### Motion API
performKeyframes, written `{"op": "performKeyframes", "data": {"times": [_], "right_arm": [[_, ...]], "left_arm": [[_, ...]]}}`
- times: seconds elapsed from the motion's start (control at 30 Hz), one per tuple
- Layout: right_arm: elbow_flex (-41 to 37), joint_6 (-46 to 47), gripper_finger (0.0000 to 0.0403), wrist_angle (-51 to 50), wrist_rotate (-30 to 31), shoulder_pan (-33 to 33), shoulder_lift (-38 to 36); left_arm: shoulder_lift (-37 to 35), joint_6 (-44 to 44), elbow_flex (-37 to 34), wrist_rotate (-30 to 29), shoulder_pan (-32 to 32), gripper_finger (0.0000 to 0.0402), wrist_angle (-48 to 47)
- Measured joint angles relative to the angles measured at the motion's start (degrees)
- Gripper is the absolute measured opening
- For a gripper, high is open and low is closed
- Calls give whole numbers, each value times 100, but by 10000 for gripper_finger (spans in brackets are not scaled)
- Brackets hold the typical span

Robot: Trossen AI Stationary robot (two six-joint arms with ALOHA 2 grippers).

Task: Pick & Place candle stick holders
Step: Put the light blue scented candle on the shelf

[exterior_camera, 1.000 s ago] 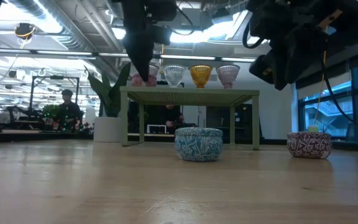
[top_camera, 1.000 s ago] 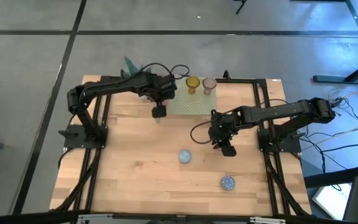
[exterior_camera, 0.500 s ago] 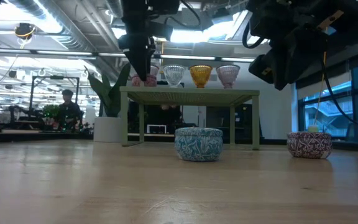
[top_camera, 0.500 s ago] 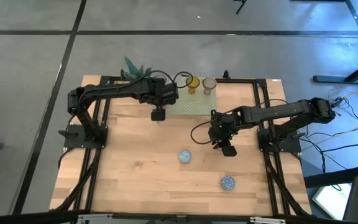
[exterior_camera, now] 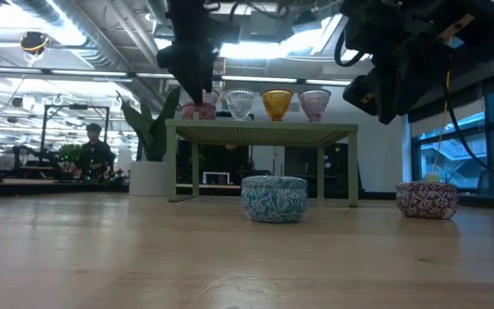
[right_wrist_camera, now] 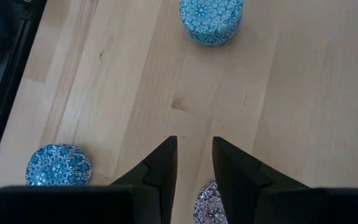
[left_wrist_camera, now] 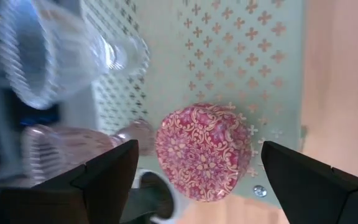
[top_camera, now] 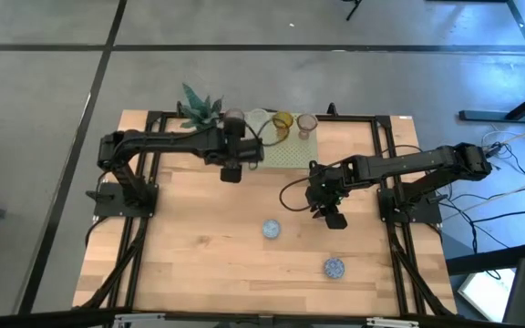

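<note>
At the far stand (left_wrist_camera: 253,56), left gripper (left_wrist_camera: 194,186) spread wide over the pink mosaic holder (left_wrist_camera: 204,149); right gripper (right_wrist_camera: 194,163) hovers mid-table, fingers narrowly parted, empty.

Potted plant (top_camera: 199,106), green stand (exterior_camera: 260,130), perhaps touching.

Pale green stand (left_wrist_camera: 229,56) perforated with cross cut-outs; red-and-cream floral mosaic cup (left_wrist_camera: 204,152); amber cup (exterior_camera: 277,103); two blue mosaic cups (right_wrist_camera: 211,20) on blond wood tabletop (right_wrist_camera: 303,124).
</note>
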Motion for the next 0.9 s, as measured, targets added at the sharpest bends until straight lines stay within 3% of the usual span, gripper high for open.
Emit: {"op": "performKeyframes", "data": {"times": [0.1,0.2,0.47,0.67,0.9], "right_arm": [[-2,0,104,54,0,-1,0],[-2,2,104,148,1,-2,0],[-2,139,104,328,0,-2,0],[-2,378,104,355,1,0,0],[-2,512,104,199,151,193,0]], "left_arm": [[0,-13,0,-217,-240,338,0],[0,-266,0,107,-431,338,-2],[-7,-1244,-11,2001,-886,338,209],[-13,-1285,-364,2454,-1274,338,1428],[-15,-1426,-1576,3437,-1525,338,3888]]}}
